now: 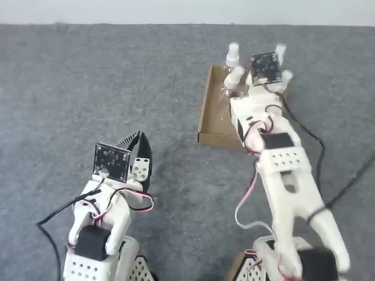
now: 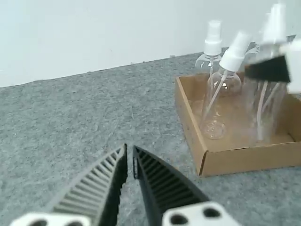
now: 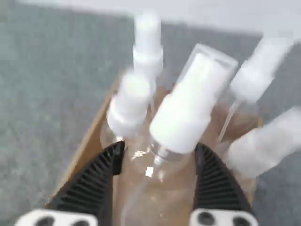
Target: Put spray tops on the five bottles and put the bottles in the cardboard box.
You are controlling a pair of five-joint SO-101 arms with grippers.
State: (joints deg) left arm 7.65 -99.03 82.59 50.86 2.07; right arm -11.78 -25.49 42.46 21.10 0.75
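1. Nearest, on the left, the left pincer (image 2: 130,153) hangs over bare grey worktop (image 1: 88,76). Its ribbed fingers are pressed together on nothing. It is probably parked there so the other arm has room.
2. Farther off and to the right, the cardboard box (image 2: 244,160) lies on the worktop. It is a shallow open tray, well apart from the left pincer.
3. Above the box, the right pincer (image 3: 160,150) appears to be pinching the middle bottle (image 3: 155,188), with one finger against each shoulder. Gripping just under the spray top (image 3: 186,113) likely keeps the top free and the clear body from slipping.
4. Around it in the box are the four other bottles (image 2: 221,101), some upright and some leaning, each already wearing a white top. They crowd close, with the middle bottle in the gap between them.
5. Whether its base touches the box floor cannot be told. With all five topped, the task looks nearly done.
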